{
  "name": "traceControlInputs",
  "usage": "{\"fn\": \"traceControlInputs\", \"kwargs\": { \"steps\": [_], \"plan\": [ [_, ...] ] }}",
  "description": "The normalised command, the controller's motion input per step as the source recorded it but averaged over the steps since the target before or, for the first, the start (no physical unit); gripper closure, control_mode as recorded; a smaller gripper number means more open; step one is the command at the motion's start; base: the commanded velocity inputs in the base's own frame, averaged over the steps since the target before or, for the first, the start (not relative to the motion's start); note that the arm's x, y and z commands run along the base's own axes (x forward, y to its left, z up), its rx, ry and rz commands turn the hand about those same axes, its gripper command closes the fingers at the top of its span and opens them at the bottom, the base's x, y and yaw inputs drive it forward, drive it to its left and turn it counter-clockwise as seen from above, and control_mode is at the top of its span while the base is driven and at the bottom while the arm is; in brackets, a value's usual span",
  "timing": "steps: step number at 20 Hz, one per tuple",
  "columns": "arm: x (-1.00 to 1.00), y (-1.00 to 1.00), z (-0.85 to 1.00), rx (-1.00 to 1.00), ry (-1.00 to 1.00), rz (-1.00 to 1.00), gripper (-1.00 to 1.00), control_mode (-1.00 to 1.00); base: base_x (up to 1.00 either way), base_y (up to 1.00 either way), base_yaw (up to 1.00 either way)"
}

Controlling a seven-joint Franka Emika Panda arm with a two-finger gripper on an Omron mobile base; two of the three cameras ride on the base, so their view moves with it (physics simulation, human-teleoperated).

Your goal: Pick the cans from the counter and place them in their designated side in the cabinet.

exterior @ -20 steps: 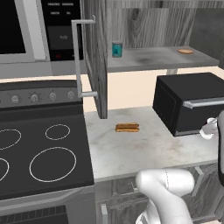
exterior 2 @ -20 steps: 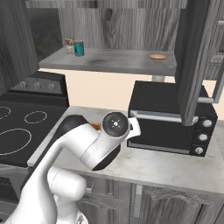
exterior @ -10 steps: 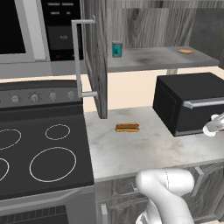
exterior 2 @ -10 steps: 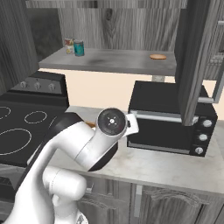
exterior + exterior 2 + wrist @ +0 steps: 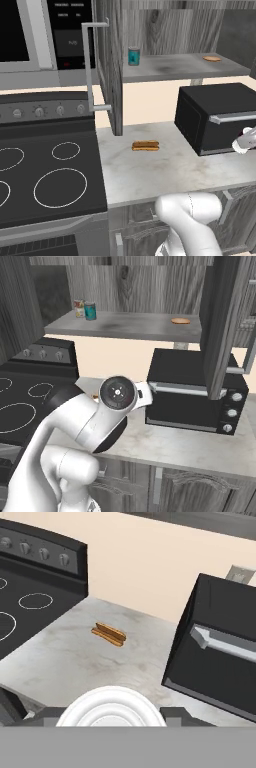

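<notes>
The teal can stands upright at the left end of the grey cabinet shelf. In the right base view the red can stands just left of the teal can, and the two are close together. The cabinet door hangs open with its silver bar handle facing out. No can is on the marbled counter. A white piece of my hand shows at the right edge, in front of the black oven. Its fingers are in sight in the hand view, and a can is seen held.
A hot dog in a bun lies mid-counter, also in the hand view. A black oven fills the counter's right. The stovetop lies left. A small flat brown item sits on the shelf's right. A second open door hangs right.
My arm has shifted slightly: the hand at the right edge rose a little, and the big joint moved left in the right base view. The shelf cans and hot dog stayed put.
</notes>
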Motion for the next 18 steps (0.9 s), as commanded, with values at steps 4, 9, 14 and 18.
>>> {"fn": "traceControlInputs", "kwargs": {
  "steps": [4,9,14,18],
  "plan": [
    [-0.06,0.07,0.28,0.04,0.0,0.0,1.0,-1.0,0.0,0.0,0.0],
    [-0.07,0.09,0.26,0.04,0.0,0.0,1.0,-1.0,0.0,0.0,0.0],
    [0.0,0.11,0.05,0.0,-0.03,-0.01,1.0,-1.0,0.0,0.0,0.0],
    [0.05,0.14,0.0,0.0,-0.02,-0.02,1.0,-1.0,0.0,0.0,0.0]
  ]
}}
